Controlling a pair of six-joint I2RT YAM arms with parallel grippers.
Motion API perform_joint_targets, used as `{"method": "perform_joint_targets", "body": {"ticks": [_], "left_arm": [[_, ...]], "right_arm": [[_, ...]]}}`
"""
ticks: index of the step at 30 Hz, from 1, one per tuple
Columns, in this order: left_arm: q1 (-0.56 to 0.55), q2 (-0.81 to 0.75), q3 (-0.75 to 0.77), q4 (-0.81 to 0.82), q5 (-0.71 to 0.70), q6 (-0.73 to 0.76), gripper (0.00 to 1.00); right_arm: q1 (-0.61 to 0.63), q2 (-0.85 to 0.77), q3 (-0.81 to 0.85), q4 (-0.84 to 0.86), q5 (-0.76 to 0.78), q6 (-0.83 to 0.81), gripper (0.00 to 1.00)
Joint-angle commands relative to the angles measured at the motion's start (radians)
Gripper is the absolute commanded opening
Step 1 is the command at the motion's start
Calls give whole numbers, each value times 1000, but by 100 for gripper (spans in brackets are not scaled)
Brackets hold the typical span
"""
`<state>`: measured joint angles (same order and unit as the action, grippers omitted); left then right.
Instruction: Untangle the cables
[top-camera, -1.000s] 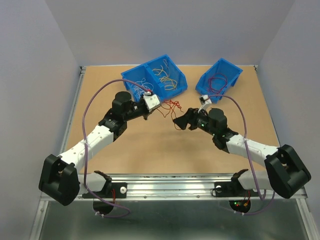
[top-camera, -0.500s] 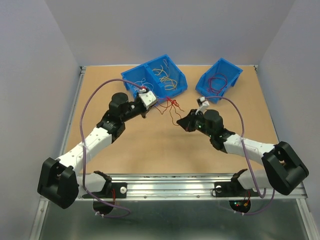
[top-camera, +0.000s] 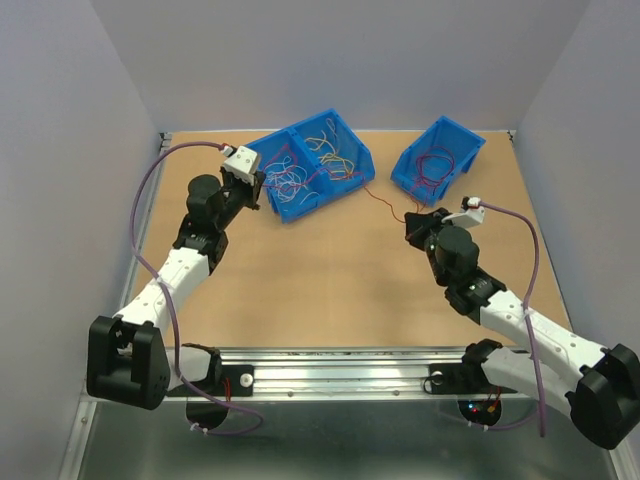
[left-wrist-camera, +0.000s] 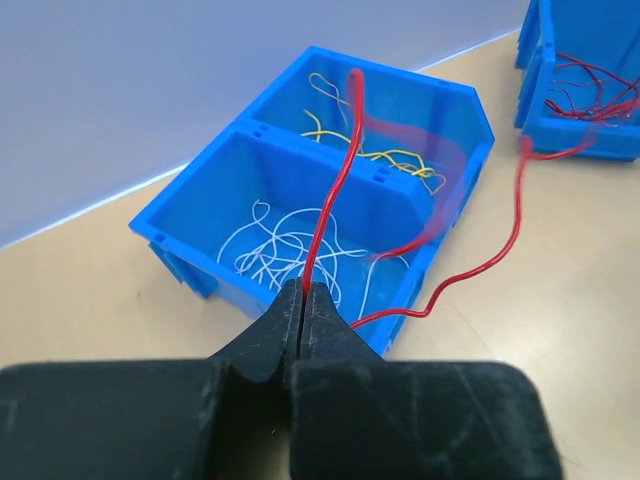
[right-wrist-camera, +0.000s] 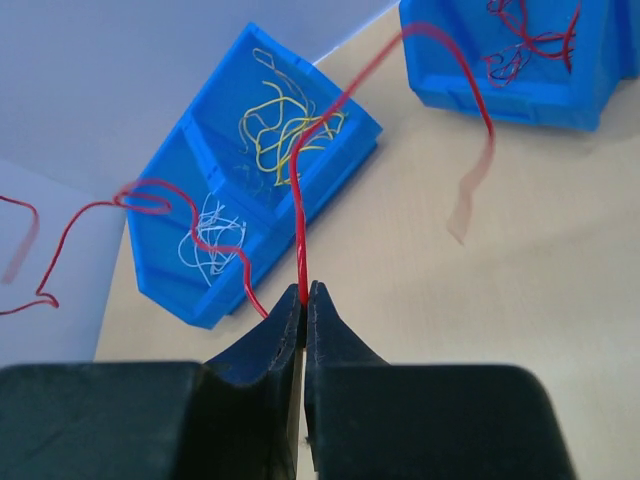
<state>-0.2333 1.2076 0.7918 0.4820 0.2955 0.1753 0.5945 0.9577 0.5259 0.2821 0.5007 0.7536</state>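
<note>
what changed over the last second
The left claw, shut on a red wire, swung out to the far left, beside the double bin. The right claw was open, closed on red wire too, and drew back to the right, so the red clump between them has been pulled apart. The double bin and the small bin stayed put.

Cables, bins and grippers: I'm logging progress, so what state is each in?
Left gripper: jaws shut on red cable.
Right gripper: jaws shut on red cable; whether the same one, unclear.
White cables: loose in double bin.
Yellow cables: loose in double bin's other compartment.
Single bin: holds red cables.
</note>
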Motion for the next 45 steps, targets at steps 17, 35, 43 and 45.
{"method": "perform_joint_targets", "body": {"ticks": [17, 35, 43, 45], "left_arm": [[-9, 15, 49, 32, 229, 9, 0], [-359, 167, 142, -230, 131, 323, 0], [-422, 210, 156, -283, 99, 377, 0], [-431, 204, 153, -286, 102, 380, 0]], "right_arm": [[-7, -15, 38, -27, -29, -92, 0], [-7, 68, 37, 253, -692, -270, 3], [-5, 131, 57, 253, -703, -254, 10], [-5, 148, 63, 236, -685, -247, 11]]}}
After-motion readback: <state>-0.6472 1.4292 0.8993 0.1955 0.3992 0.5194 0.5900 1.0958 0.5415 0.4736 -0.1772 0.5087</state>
